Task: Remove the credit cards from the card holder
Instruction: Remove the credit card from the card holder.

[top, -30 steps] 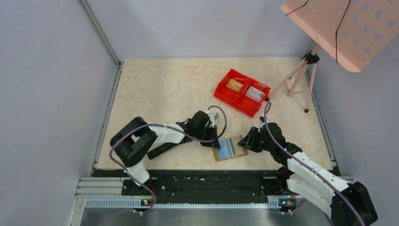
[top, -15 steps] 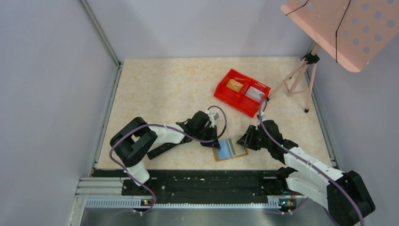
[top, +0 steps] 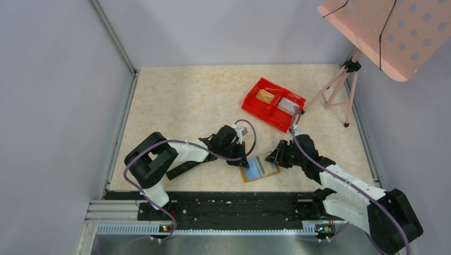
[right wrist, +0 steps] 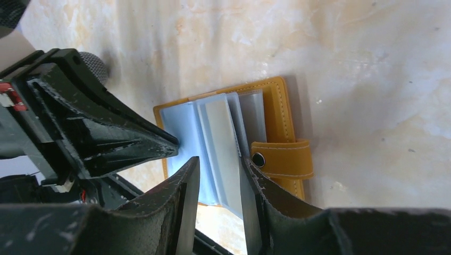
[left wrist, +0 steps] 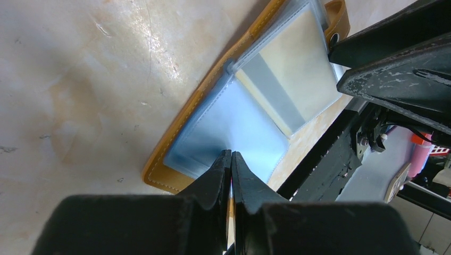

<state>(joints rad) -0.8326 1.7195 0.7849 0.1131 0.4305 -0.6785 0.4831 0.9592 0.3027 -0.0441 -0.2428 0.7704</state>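
Both tools on the open tan-brown bifold card holder [top: 259,168], low at the near edge of the beige marbled surface [top: 186,101].
Left tool [left wrist: 231,154], fingers clenched tight together, tips planted on the holder's light-blue sleeve. Right tool [right wrist: 220,161] sits released, its 2 fingers straddling the pale grey leaves beside the snap tab [right wrist: 282,159]. Well apart, the red 2-compartment plastic tray [top: 265,118] holds 1 yellow-gold card [top: 264,95] and 1 pale card [top: 287,104].

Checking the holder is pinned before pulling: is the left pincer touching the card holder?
Touching. The left wrist view shows the shut left pincer with its tips pressed onto the blue inside of the card holder, no gap; the right wrist view agrees.
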